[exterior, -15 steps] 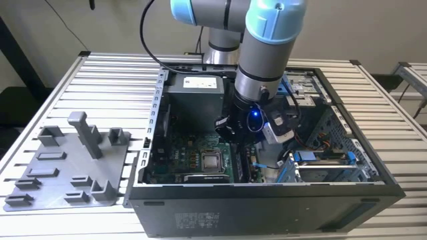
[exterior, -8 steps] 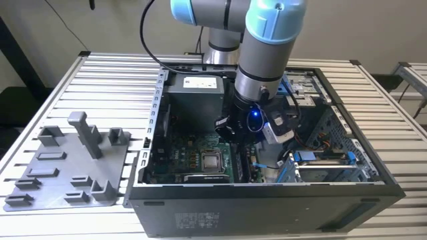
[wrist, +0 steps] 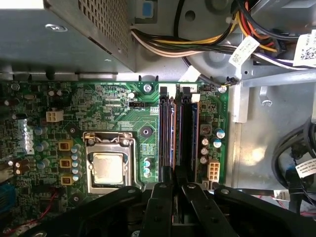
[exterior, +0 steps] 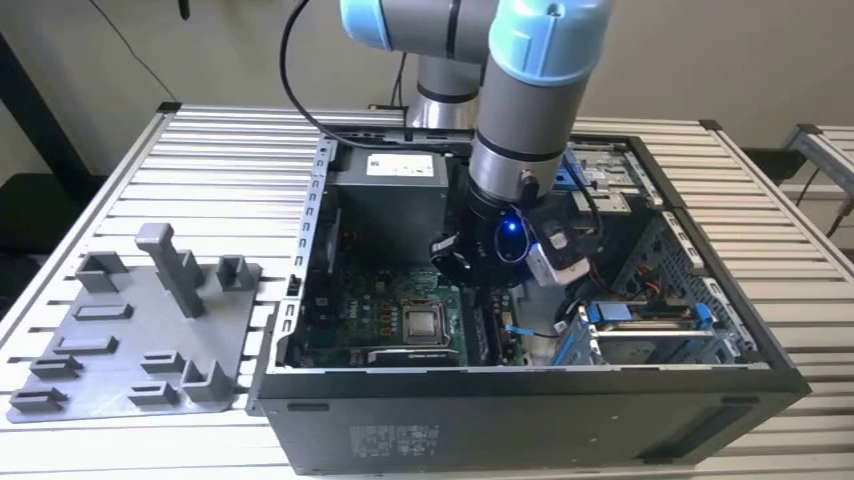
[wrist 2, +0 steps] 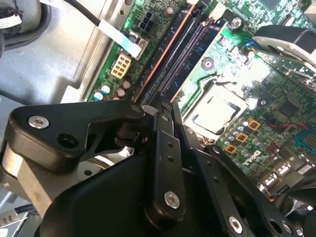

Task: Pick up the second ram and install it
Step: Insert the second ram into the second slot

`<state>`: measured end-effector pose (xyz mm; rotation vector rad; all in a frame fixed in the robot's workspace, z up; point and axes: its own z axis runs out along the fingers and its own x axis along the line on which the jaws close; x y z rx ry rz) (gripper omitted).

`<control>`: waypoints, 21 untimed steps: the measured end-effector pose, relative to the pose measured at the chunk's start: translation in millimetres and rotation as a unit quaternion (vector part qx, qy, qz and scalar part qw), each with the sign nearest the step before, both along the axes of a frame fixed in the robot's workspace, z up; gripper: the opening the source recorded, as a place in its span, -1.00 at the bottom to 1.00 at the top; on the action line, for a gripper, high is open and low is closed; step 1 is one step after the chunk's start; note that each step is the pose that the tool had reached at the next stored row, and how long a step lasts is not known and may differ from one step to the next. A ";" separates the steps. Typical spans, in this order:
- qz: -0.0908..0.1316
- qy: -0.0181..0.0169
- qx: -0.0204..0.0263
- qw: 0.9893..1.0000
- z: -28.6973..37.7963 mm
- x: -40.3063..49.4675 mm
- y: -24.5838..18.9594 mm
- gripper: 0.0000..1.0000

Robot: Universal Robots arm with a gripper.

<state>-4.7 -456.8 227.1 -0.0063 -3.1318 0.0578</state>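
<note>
The second ram (wrist: 175,133), a long dark strip with a coppery edge, lies along the memory slots of the green motherboard (exterior: 400,320) inside the open computer case (exterior: 534,385). In the second wrist view the second ram (wrist 2: 165,54) runs straight away from the fingertips. My gripper (wrist: 178,183) is down inside the case over the slots, its black fingers (wrist 2: 165,148) closed together on the near end of the strip. In the exterior view the gripper (exterior: 491,295) hangs beside the processor socket (exterior: 424,322). Whether the strip is fully seated cannot be told.
The processor socket (wrist: 108,168) sits close beside the slots. The grey power-supply box (exterior: 387,165) and its cable bundle (wrist: 197,44) lie past the slots' far end. A blue-trimmed drive cage (exterior: 641,320) stands at the exterior view's right. A grey holder plate (exterior: 134,340) lies outside the case.
</note>
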 end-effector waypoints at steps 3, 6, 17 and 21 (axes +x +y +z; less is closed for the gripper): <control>0.001 -0.002 0.000 1.000 -0.2 -2.0 0.0 -0.73; 0.001 -0.002 0.000 1.000 -0.5 -4.9 0.0 -0.73; 0.004 -0.002 0.000 1.000 -2.6 -5.0 2.2 -0.73; 0.004 -0.002 0.000 1.000 -2.6 -5.0 2.2 -0.73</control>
